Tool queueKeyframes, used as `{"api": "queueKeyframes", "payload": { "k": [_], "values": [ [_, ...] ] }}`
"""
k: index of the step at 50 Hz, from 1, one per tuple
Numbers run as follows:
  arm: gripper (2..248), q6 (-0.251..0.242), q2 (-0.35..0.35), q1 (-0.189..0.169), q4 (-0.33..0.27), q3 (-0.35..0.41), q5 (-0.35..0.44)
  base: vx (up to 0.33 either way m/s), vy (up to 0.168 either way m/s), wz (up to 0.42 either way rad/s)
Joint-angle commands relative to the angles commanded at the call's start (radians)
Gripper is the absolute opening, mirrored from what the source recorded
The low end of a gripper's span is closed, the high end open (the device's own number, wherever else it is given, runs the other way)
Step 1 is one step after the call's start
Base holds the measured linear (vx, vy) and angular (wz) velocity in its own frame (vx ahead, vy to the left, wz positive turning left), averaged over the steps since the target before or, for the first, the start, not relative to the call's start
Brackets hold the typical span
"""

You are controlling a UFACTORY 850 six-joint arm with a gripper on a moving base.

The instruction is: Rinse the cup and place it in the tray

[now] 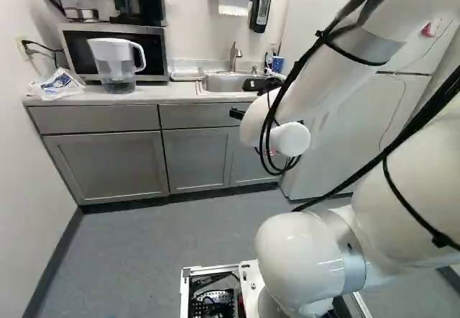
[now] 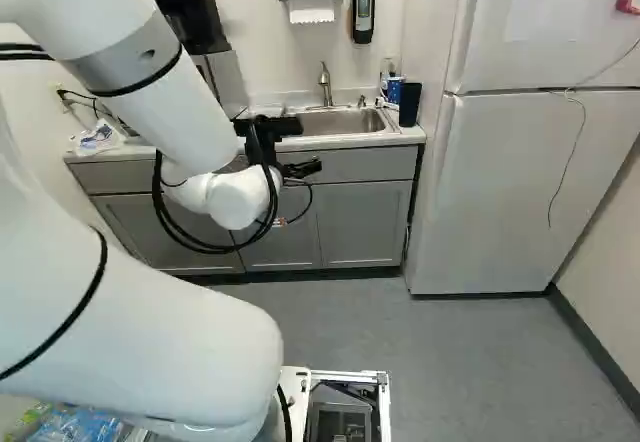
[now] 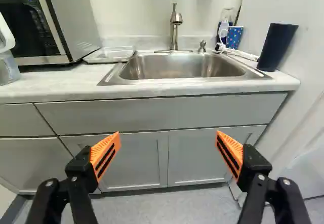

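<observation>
While the Claw Is Spread, Two Cups Stand by the Sink

As the white arm reaches toward the kitchen counter, its claw points at the gray cabinets, with the orange pads wide apart and nothing between them. Which cup is the task's, I cannot tell. A tall dark tumbler stands at the refrigerator end of the counter, just beside the stainless-steel sink. Farther back, near that same end of the basin, is a blue polka-dot cup, with a white cord in front of it. Both are well apart from the claw.

The shallow clear tray lies on the counter between the microwave and the sink; no cup is in it. The faucet rises behind the basin. In the left base view, a water pitcher stands in front of the microwave, and a plastic packet lies near the wall. The refrigerator is closed.
</observation>
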Motion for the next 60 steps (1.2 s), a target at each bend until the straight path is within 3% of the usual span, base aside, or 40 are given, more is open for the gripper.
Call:
{"api": "queueKeyframes", "payload": {
  "k": [60],
  "values": [
    [247, 0.000, -0.019, 0.000, 0.000, -0.158, -0.122, 0.000, 0.000, 0.000]
  ]
}}
